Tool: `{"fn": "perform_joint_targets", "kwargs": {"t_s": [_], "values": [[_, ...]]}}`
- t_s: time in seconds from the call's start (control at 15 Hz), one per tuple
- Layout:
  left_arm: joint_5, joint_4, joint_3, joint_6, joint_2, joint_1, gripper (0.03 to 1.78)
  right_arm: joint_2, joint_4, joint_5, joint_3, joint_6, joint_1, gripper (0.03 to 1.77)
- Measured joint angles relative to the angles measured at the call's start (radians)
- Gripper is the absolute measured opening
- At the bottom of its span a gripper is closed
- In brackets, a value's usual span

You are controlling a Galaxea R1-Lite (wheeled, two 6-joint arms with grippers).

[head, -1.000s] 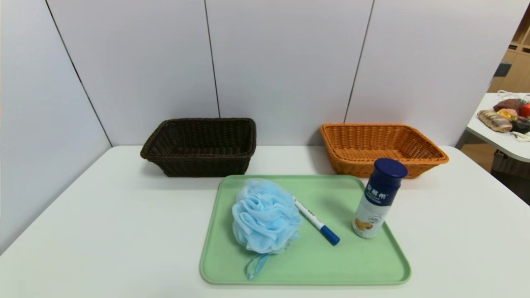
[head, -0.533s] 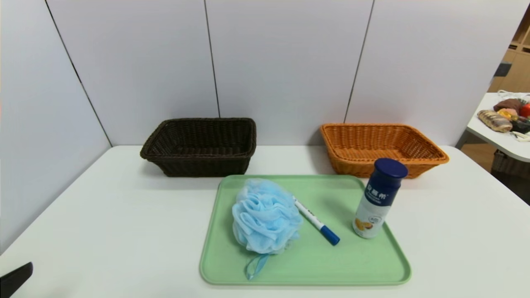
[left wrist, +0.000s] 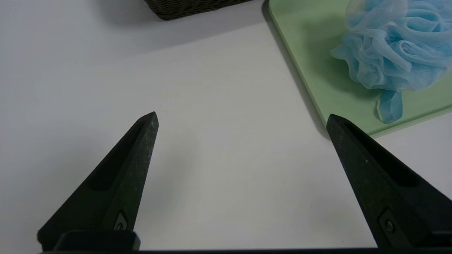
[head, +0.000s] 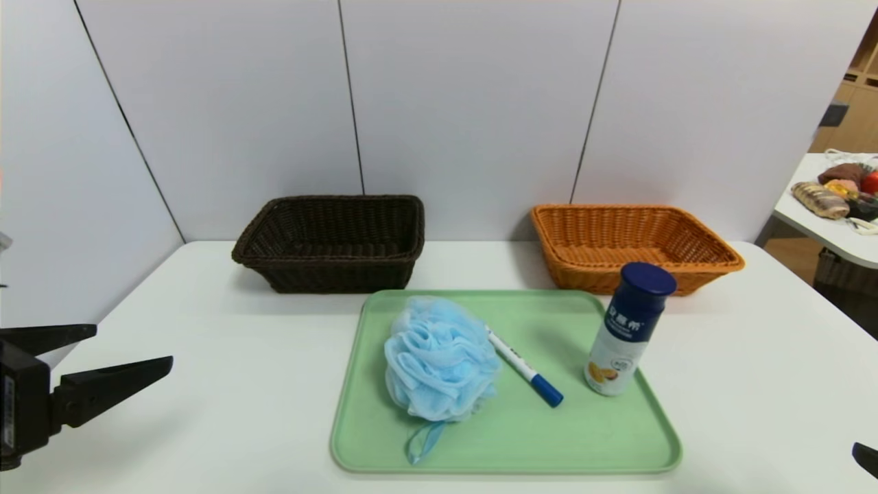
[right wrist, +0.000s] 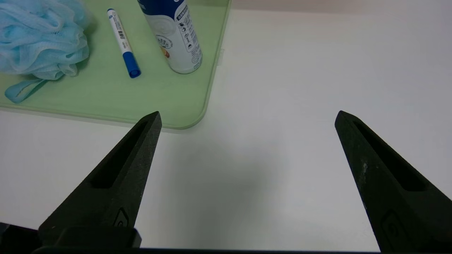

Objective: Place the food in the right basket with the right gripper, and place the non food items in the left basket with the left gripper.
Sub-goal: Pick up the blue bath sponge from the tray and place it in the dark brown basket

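Sorting has not yet begun: all 3 items sit on the green tray (head: 507, 439) at the middle of the white table (head: 206, 412), and both baskets stand bare behind it. The left gripper (head: 130, 350) reaches in over the table's left edge, its 2 black fingers spread wide and holding nothing, well apart from the tray; in its own wrist view the tray's near corner and the blue bath sponge (head: 439, 360) lie just ahead. Only a tip of the right gripper (head: 865, 458) shows at the lower right corner of the head view, but its wrist view shows it (right wrist: 247, 116) spread wide and empty above bare table, with the drink bottle (head: 625, 329) upright near the tray's right edge. The white marker (head: 525, 367) lies between sponge and bottle, its far end just beside the sponge. This reads as the approach step. The next move probably calls for the left gripper to close in over the sponge, then carry it back to the dark brown basket (head: 329, 243), while the right lines up on the bottle, bound for the orange basket (head: 634, 240). 1 second earlier neither gripper was in the head view; half a second ago only a sliver of the left one showed. The 3 items have not shifted.
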Motion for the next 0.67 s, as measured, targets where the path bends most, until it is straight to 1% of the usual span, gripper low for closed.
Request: {"fn": "perform_joint_targets", "kwargs": {"t_s": [0.13,0.27,0.4,0.53,0.67], "values": [[-0.046,-0.010,-0.013,0.004,0.040,0.000,1.69,0.059,-0.007,0.035,-0.012,-0.005,0.000,1.70],[-0.120,-0.013,-0.021,0.004,0.066,-0.005,1.69,0.109,-0.027,0.058,-0.014,-0.014,0.000,1.70],[-0.211,-0.013,-0.022,0.003,0.086,-0.017,1.69,0.158,-0.070,0.081,-0.013,-0.021,0.000,1.70],[-0.241,-0.015,-0.021,0.001,0.103,-0.035,1.69,0.189,-0.078,0.115,-0.008,-0.038,0.000,1.70],[-0.242,-0.024,-0.019,0.002,0.124,-0.070,1.69,0.215,-0.096,0.158,0.006,-0.074,0.000,1.70]]}}
